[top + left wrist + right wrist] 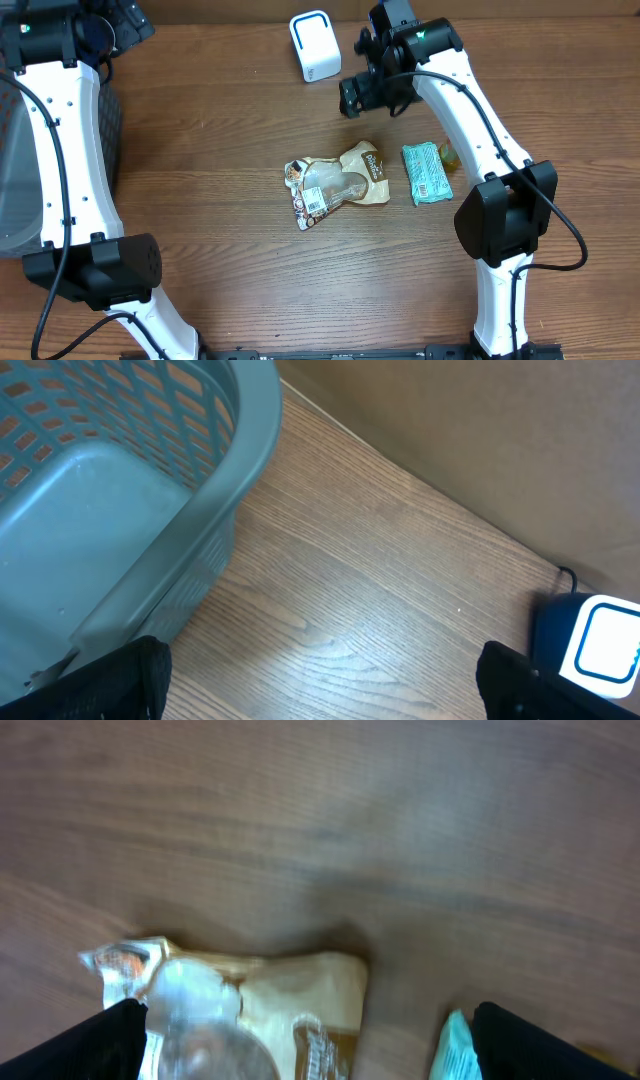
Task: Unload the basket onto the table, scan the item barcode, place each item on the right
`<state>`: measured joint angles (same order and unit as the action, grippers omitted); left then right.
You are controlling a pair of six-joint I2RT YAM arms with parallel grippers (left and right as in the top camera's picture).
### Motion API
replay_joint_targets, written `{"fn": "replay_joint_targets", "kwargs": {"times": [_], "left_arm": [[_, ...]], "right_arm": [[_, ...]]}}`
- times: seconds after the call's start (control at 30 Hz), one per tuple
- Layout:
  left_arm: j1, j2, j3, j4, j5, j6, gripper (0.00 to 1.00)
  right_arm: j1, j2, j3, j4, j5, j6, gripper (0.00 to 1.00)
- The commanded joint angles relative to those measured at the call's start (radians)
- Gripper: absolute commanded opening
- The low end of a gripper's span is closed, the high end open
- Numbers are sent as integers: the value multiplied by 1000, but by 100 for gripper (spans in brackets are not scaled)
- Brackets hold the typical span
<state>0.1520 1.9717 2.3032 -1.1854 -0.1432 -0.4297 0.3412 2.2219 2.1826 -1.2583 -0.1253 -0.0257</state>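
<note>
In the overhead view, the tan snack pouch point(340, 180) is seen lying flat on the wooden table point(220, 120), near the middle of the frame, with a white label and barcode point(314, 204) showing at its lower left end. A teal packet point(426, 172) is laid just to the right of it, apart from it. The white scanner point(313, 45) stands at the top centre. The right gripper point(355, 96) is held above the table between the scanner and the pouch, touching neither. The left gripper point(118, 24) is placed in the upper left corner, well apart from the pouch, above the grey basket point(15, 170) at the left edge.

In the left wrist view, the left gripper point(320, 685) is shown spread wide, one dark fingertip point(130, 680) in each lower corner, with nothing held between them. The basket point(200, 480) fills the upper left, and the scanner point(600, 645) is seen at the lower right edge.

In the right wrist view, which is blurred, the right gripper point(310, 1045) is also shown spread wide, its fingers point(80, 1045) in the two lower corners, and nothing is gripped. The pouch point(280, 1000) is seen on the table at the lower centre, below the fingers. A corner of the teal packet point(455, 1045) is visible at the lower right.
</note>
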Motion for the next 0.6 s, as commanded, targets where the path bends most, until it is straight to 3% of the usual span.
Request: {"fn": "replay_joint_targets", "kwargs": {"times": [0.0,0.13,0.57], "left_arm": [[-2,-3,15,0,-6,15,100],[-2,-3,15,0,-6,15,100],[-2,18,15,-5,-6,15,100]], "right_arm": [[3,3,-2,107,13,3,100],[3,3,-2,185,13,3,100],[3,3,-2,187,13,4,100]]}}
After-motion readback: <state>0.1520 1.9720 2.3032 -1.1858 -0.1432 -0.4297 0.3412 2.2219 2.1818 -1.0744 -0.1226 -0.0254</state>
